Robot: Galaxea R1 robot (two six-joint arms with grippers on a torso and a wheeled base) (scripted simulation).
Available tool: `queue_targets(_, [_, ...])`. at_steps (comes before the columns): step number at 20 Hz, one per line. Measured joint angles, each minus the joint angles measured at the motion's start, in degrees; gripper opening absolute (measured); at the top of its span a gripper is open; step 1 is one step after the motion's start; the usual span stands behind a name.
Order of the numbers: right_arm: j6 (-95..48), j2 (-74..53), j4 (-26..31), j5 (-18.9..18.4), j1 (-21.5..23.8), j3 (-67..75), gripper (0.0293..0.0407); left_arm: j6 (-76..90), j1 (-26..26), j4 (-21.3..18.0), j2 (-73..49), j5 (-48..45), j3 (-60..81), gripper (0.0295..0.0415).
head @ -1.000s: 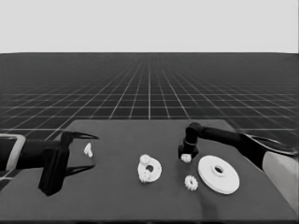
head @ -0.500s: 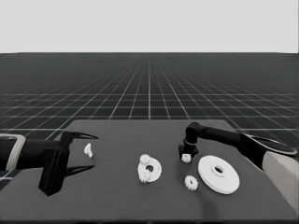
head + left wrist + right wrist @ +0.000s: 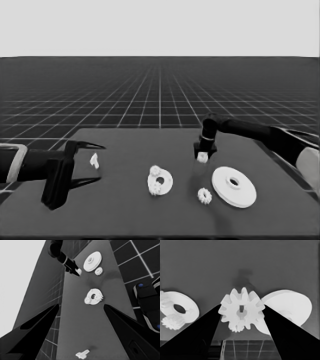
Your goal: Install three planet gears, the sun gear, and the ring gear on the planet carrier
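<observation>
Right arm first: its pincer [image 3: 202,154] has come up a bit over the last second. The toothed gear [image 3: 202,158] it's clamped on is now off the desk [image 3: 125,215], with a faint shadow under it. The right wrist view shows both fingers pressed against the gear's teeth, so I'd call that a solid pick. It looks ready to carry over.

The larger round part [image 3: 233,186] lies flat just beside and nearer the camera than the lifted gear, still waiting its turn. The smaller round part [image 3: 167,184] sits mid-desk, off toward the left arm, with two gears already on it [image 3: 155,171] [image 3: 157,189]. Its centre hole is still showing.

One loose gear [image 3: 204,196] lies right by the larger round part's rim, almost under the carry path, so I'd keep the lift high over it.

The left pincer [image 3: 99,163] is parked wide open at the left end, holding nothing. The thin white piece [image 3: 94,160] just lies on the desk there.
</observation>
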Motion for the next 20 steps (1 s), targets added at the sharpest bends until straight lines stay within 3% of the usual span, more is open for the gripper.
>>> queue_targets(2, [19.4,7.8,-2.3,-2.2,-0.8,11.0,0.0312,0.0,0.0,0.0,0.0,0.0,0.0,0.0385])
queue_targets(4, [24.1,13.7,-2.8,-3.0,-1.1,10.7,0.0313,0.0,0.0,0.0,0.0,0.0,0.0,0.0385])
queue_targets(10, [25.9,16.6,-2.9,-3.3,-1.1,9.4,0.0312,0.0,0.0,0.0,0.0,0.0,0.0,0.0385])
queue_targets(13, [23.4,17.8,-9.6,-1.0,-8.3,5.1,0.0312,0.0,0.0,0.0,0.0,0.0,0.0,0.0385])
queue_targets(20, [22.5,18.3,-11.2,-0.1,-9.9,3.5,0.0312,0.0,0.0,0.0,0.0,0.0,0.0,0.0385])
